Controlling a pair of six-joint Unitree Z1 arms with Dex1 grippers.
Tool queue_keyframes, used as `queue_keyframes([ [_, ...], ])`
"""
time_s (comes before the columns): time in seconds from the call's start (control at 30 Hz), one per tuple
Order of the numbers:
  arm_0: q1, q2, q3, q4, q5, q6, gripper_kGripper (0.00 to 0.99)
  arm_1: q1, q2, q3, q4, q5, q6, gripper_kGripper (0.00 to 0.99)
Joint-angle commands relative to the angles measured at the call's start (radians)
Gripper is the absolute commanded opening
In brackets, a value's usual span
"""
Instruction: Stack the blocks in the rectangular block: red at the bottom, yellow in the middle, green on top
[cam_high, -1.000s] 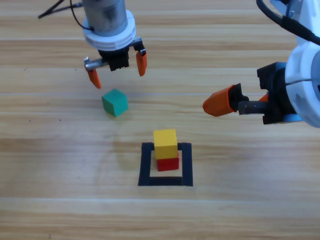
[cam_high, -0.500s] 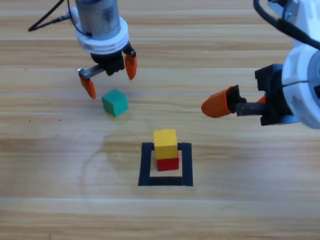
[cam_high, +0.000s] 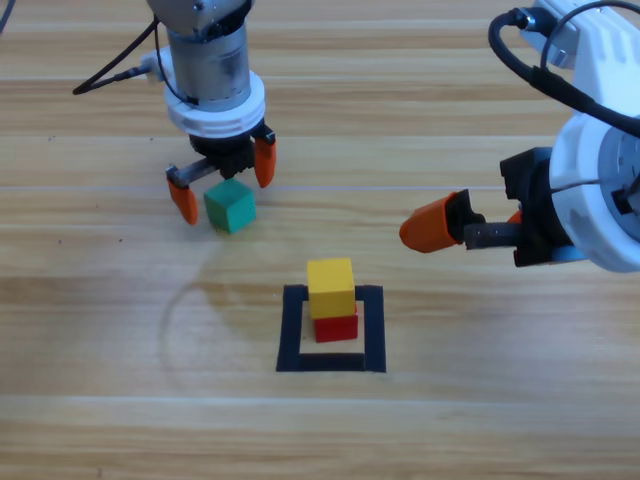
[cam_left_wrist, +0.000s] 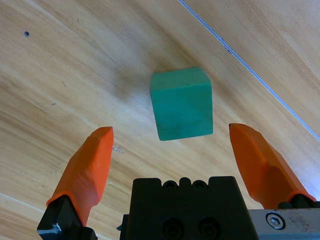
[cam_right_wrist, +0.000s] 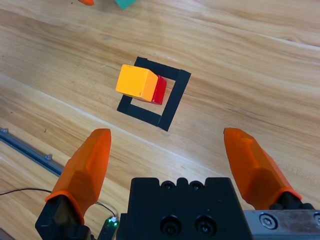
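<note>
Green cube (cam_high: 230, 205) lies on the table (cam_high: 480, 400), apart from the tape square (cam_high: 372, 330), between the wide-spread jaws of the left gripper (cam_high: 222, 182), untouched. Yellow cube (cam_high: 331, 287) sits on red cube (cam_high: 337, 327) inside the square. Right gripper (cam_right_wrist: 170, 150) hovers off to the right, jaws wide.

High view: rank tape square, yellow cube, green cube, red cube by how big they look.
1. Black tape square, clearly the largest.
2. Yellow cube and green cube: look about alike, so no ranking; yellow sits higher, nearer the camera.
3. Red cube: looks smallest, but only because yellow covers most of it.
</note>
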Motion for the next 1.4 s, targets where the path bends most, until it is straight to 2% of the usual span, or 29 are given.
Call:
queue_keyframes([
  [0.03, 0.002, 0.088, -0.026, 0.008, -0.016, -0.007, 0.983, -0.023, 0.045, 0.029, -0.023, 0.006, 0.003, 0.99],
  [0.57, 0.033, 0.151, -0.081, 0.008, -0.022, 0.021, 0.957, -0.026, 0.05, 0.026, -0.023, 0.009, 0.003, 0.99],
  [1.0, 0.065, 0.174, -0.092, 0.008, -0.026, 0.053, 0.865, -0.026, 0.057, 0.026, -0.023, 0.009, 0.003, 0.99],
  [1.23, 0.065, 0.177, -0.087, 0.008, -0.028, 0.065, 0.761, -0.026, 0.057, 0.026, -0.023, 0.011, 0.003, 0.99],
  [1.4, 0.06, 0.177, -0.086, 0.009, -0.045, 0.076, 0.603, -0.026, 0.057, 0.026, -0.023, 0.011, 0.005, 0.99],
])
